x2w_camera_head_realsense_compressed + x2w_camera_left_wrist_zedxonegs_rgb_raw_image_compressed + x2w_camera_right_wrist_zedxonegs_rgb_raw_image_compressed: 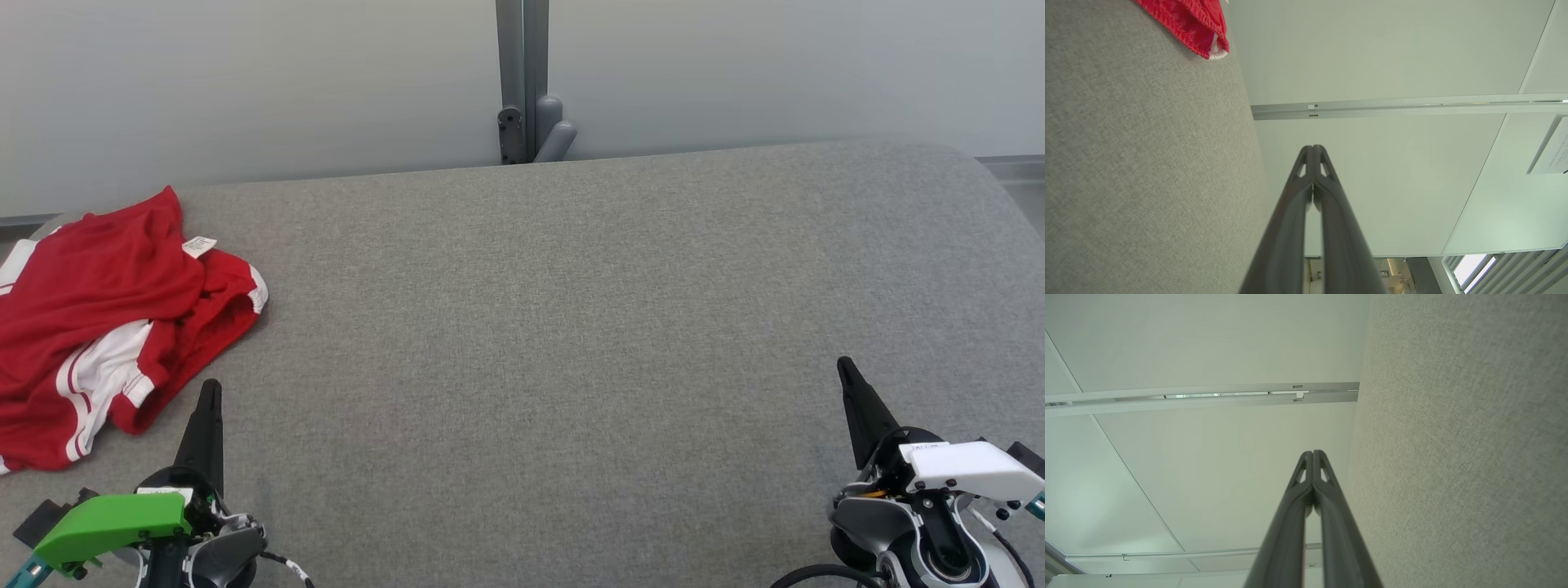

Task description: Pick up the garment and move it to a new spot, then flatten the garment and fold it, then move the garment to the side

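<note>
The garment (pixel 106 327) is red with white stripes and a small white label; it lies crumpled at the far left of the grey table (pixel 571 327). A red hem of the garment (pixel 1188 20) peeks in at the top of the left wrist view. My left gripper (pixel 211 388) is shut and empty, its tips just right of the garment's near edge. In its own wrist view the left gripper (pixel 1313 148) has both fingers pressed together. My right gripper (pixel 842 365) rests shut and empty at the lower right, far from the cloth. The right gripper (pixel 1312 453) also has its fingers together in the right wrist view.
A pale wall with a grey vertical post (pixel 522 82) runs behind the table's far edge. The table's grey fabric top stretches wide between the two grippers.
</note>
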Controlling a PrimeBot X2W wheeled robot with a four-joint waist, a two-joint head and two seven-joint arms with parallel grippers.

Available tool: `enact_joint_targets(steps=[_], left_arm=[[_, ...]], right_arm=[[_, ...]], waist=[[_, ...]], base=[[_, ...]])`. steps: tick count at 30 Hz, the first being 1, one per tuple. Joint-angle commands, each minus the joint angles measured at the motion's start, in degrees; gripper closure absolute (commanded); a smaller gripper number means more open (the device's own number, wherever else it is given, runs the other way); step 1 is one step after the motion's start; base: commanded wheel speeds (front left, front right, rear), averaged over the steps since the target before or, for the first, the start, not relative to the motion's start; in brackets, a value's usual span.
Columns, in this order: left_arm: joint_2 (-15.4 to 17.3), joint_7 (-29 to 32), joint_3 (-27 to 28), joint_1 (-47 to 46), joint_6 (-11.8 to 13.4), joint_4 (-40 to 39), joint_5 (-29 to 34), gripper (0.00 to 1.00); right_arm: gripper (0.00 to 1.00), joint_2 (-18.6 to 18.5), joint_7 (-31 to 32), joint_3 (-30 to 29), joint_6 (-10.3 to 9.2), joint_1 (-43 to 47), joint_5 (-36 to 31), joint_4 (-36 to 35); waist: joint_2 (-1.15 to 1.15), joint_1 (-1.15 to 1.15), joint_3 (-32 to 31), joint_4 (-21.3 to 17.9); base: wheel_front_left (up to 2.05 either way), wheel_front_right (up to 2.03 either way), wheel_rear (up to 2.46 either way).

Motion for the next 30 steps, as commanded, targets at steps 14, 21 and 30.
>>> enact_joint_targets(steps=[14,21,30], left_arm=[[0.05,0.13,0.15,-0.83,-0.23,0.01,0.42,1.00],[0.05,0.13,0.15,-0.83,-0.23,0.01,0.42,1.00],[0.05,0.13,0.14,-0.83,-0.23,0.01,0.42,1.00]], right_arm=[[1.00,-0.26,0.10,0.01,0.02,-0.49,0.46,-0.19],[1.00,-0.26,0.10,0.01,0.02,-0.49,0.46,-0.19],[1.00,-0.26,0.10,0.01,0.02,-0.49,0.46,-0.19]], waist=[[0.00,0.00,0.00,0.00],[0.00,0.00,0.00,0.00],[0.00,0.00,0.00,0.00]], base=[[0.00,0.00,0.00],[0.00,0.00,0.00],[0.00,0.00,0.00]])
